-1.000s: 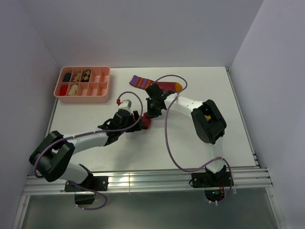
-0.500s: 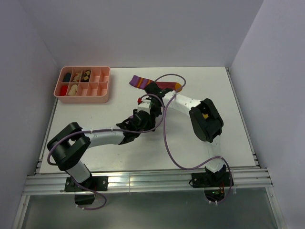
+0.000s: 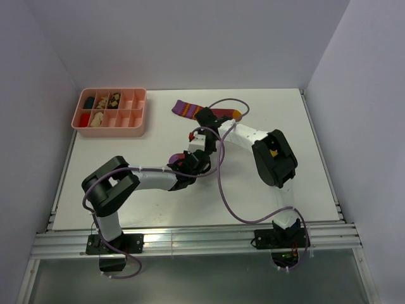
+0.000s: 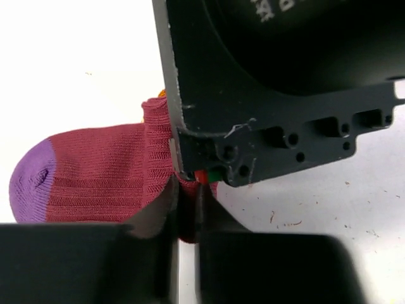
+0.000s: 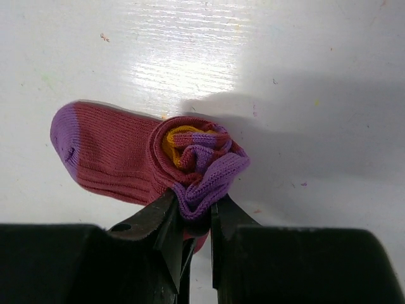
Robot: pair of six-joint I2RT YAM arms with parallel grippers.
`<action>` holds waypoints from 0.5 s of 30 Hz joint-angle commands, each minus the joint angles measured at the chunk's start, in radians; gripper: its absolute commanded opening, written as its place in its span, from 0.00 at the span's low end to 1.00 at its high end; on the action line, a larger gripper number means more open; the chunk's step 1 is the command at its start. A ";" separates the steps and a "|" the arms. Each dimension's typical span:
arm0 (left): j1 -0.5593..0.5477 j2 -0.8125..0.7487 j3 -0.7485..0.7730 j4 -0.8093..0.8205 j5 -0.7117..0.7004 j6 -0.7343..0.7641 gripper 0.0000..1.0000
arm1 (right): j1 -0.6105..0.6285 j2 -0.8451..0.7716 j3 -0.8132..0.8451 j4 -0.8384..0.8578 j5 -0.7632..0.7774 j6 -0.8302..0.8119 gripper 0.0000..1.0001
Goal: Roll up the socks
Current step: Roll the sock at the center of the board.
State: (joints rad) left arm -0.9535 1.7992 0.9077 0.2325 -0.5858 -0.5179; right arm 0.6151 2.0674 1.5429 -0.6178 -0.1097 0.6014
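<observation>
1. The rolled sock (image 5: 158, 158) lies on the white counter (image 3: 316, 158) near its middle, with both tools meeting over it. It is maroon, with a purple patch at its left end.
2. At its right end the sock is coiled. Orange-yellow fabric sits at the core, and maroon fabric wraps the outside.
3. The right tool (image 5: 193, 218) is closed narrowly on the purple cuff. A fold of cuff fabric is pinched between its two dark fingers at the near edge of the coil.
4. The left tool (image 4: 183, 209) is also drawn narrow. Its fingers (image 4: 158, 212) squeeze a fold of the maroon fabric at the sock's near edge, just beside the right tool's black housing.
5. In the left wrist view, that housing fills the upper right. A few white characters show at the top edge, but they are cut off and cannot be read. A small red and green spot shows at the housing's lower corner, just above the sock.
6. A second, flat sock (image 3: 190, 109) lies farther back on the counter, beyond the tools. It has purple and orange stripes at its left end, a maroon body and an orange toe at its right end.
7. A pink tray (image 3: 136, 130) with compartments sits at the far left corner, well apart from both socks. Small items lie in its left cells. No label can be made out on it.
</observation>
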 commanded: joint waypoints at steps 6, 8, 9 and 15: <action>0.001 0.029 -0.004 -0.134 0.066 -0.057 0.01 | 0.014 -0.035 -0.112 0.059 -0.094 0.027 0.00; 0.016 -0.020 -0.029 -0.139 0.118 -0.092 0.01 | 0.005 -0.082 -0.177 0.156 -0.157 0.067 0.00; 0.037 -0.040 -0.065 -0.124 0.145 -0.102 0.01 | -0.011 -0.122 -0.202 0.235 -0.172 0.101 0.05; 0.185 -0.172 -0.202 -0.075 0.380 -0.229 0.01 | -0.057 -0.269 -0.371 0.510 -0.222 0.167 0.53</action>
State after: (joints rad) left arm -0.8555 1.6623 0.7834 0.2279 -0.3698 -0.6537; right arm 0.5755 1.9057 1.2201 -0.2638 -0.2760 0.7322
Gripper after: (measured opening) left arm 0.045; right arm 0.465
